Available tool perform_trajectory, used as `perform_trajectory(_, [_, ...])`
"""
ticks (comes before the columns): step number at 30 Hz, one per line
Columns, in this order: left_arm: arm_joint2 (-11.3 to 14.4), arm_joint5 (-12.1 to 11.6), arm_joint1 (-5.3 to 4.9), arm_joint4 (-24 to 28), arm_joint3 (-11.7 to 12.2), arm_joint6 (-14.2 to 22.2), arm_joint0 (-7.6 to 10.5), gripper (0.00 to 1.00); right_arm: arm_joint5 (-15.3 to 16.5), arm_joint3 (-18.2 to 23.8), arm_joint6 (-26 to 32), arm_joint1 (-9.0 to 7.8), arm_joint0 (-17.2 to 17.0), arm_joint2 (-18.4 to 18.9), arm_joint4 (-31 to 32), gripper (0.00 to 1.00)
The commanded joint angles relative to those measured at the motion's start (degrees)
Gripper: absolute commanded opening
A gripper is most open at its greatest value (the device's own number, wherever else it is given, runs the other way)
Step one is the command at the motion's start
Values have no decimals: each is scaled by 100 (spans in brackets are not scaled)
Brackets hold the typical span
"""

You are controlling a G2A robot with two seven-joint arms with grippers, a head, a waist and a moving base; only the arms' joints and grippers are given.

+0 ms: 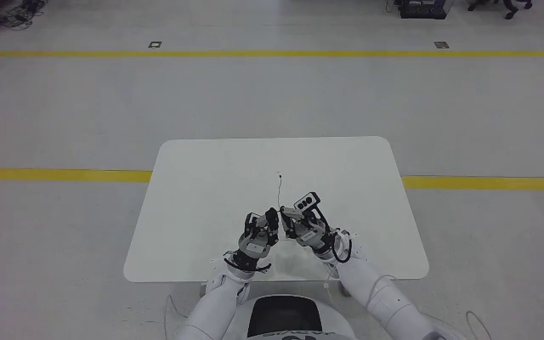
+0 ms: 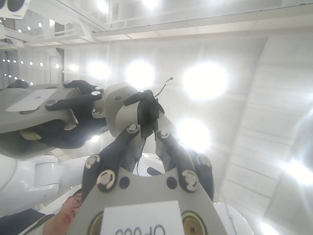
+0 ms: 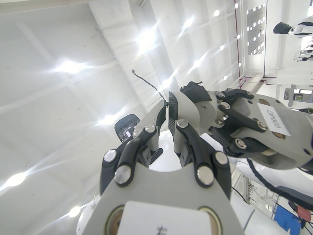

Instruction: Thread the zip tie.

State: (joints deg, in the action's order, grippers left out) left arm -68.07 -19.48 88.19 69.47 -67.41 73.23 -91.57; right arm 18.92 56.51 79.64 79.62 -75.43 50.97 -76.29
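A thin dark zip tie (image 1: 279, 191) stands upright over the white table (image 1: 212, 195), its small head at the top. Both grippers meet at its lower end, near the table's front edge. My left gripper (image 1: 270, 223) has black-wrapped fingertips (image 2: 146, 101) pressed together on the tie (image 2: 164, 86), and a strand runs down between its fingers. My right gripper (image 1: 287, 223) pinches the same tie (image 3: 146, 83) between its ribbed pads (image 3: 172, 110), jaws almost touching. In the right wrist view the left gripper (image 3: 193, 94) lies right against my right gripper (image 3: 166, 106).
Both arms hang over the table's front edge (image 1: 280, 278). The tabletop beyond the tie is bare white. Grey floor with yellow lines (image 1: 76, 175) surrounds the table.
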Motion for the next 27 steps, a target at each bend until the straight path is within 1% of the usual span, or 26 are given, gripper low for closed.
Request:
perform_trajectory(1, [3,0,0,-1,4,3,4,0,-2,-5,0,-2,6,-6,-2,7])
perform_trajectory(2, [5,0,0,0,5,4,5,0,-1,-8,0,-3,8,-9,-1,6])
perform_trajectory(15, [17,0,2,14,26,5,22,0,6,-24,0,-17,42,-34,-11,7])
perform_trajectory(17, [15,0,2,13,28,4,24,0,9,-28,0,-18,46,-36,-14,5])
perform_trajectory(24, [11,0,4,13,40,0,28,0,14,-35,0,-24,57,-45,-19,5])
perform_trajectory(27, [7,0,4,10,41,-1,28,0,9,-44,0,-27,61,-49,-20,3])
